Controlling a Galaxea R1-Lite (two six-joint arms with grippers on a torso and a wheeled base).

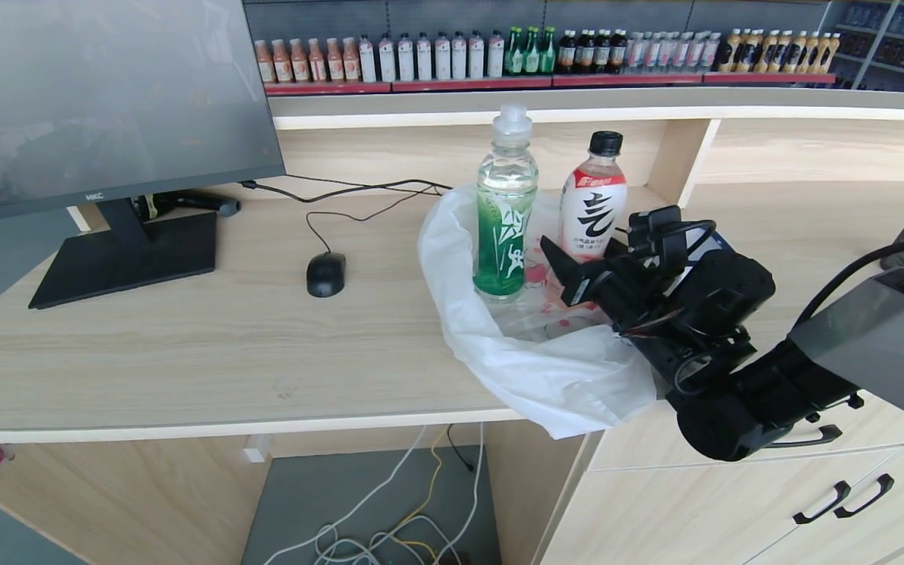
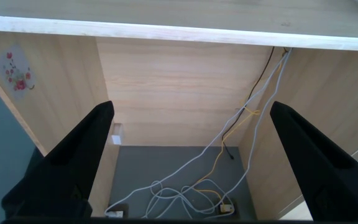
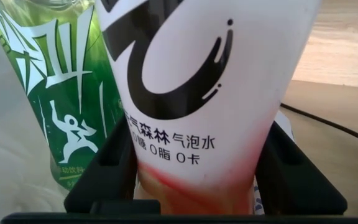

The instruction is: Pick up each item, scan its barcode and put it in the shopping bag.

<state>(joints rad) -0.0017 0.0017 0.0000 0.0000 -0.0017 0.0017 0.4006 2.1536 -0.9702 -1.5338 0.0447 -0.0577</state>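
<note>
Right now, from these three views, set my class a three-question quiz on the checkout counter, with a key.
1. Fill in: the green bottle stands on the white ____.
2. True or false: the left gripper is shut.
3. The right gripper clasps: A) the green bottle, B) the white bottle, C) nothing.
Key: 1 bag; 2 false, it is open; 3 C.
</note>
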